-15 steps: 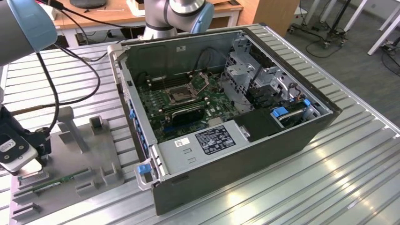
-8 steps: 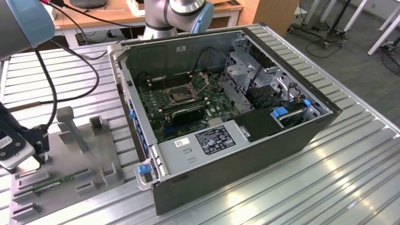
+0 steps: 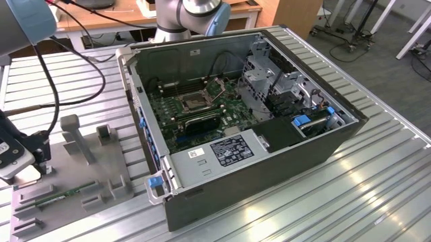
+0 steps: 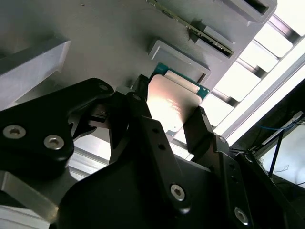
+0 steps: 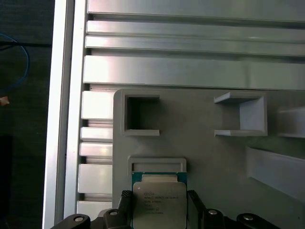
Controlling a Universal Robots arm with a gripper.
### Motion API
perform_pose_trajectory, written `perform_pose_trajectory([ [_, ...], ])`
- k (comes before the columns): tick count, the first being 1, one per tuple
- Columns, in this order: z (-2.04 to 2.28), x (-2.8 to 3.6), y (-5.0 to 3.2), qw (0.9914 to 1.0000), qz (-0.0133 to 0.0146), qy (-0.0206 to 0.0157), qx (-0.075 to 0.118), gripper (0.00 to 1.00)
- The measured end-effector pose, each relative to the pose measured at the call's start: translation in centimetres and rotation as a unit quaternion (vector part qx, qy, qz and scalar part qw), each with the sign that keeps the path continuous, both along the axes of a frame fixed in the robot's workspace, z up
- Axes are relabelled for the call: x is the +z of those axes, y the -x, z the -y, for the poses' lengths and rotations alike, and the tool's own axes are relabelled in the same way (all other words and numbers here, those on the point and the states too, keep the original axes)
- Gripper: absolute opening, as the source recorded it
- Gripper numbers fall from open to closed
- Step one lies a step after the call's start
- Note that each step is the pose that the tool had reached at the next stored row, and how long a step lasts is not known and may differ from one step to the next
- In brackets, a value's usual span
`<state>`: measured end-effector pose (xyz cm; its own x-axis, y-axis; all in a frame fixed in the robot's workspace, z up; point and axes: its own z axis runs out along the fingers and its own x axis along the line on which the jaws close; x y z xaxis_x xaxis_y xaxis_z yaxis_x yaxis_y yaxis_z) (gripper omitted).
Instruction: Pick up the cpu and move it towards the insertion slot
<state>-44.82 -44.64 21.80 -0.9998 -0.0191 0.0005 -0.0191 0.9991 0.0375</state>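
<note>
At the exterior view's left, the hand (image 3: 34,169) hangs low over the grey fixture plate (image 3: 101,169), which rests on the slatted tabletop (image 3: 377,191). In both wrist views its two black fingers (image 5: 125,206) bear on opposite edges of the cpu (image 5: 158,205), so the hand is closed on the chip. This edge grip appears chosen to leave the metal face untouched. The cpu sits just beside its raised locating frame (image 5: 157,164); whether it is lifted clear cannot be told. A green memory stick (image 3: 64,195) lies in a neighbouring holder. Further right, well apart, the insertion slot (image 3: 195,102) faces upward inside the computer case (image 3: 269,166), whose open side allows access from above.
</note>
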Motion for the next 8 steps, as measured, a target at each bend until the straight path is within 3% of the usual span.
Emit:
perform_pose_trajectory([
  [8,0.0,0.86,0.0,1.0,0.0,0.0,0.0,0.55],
])
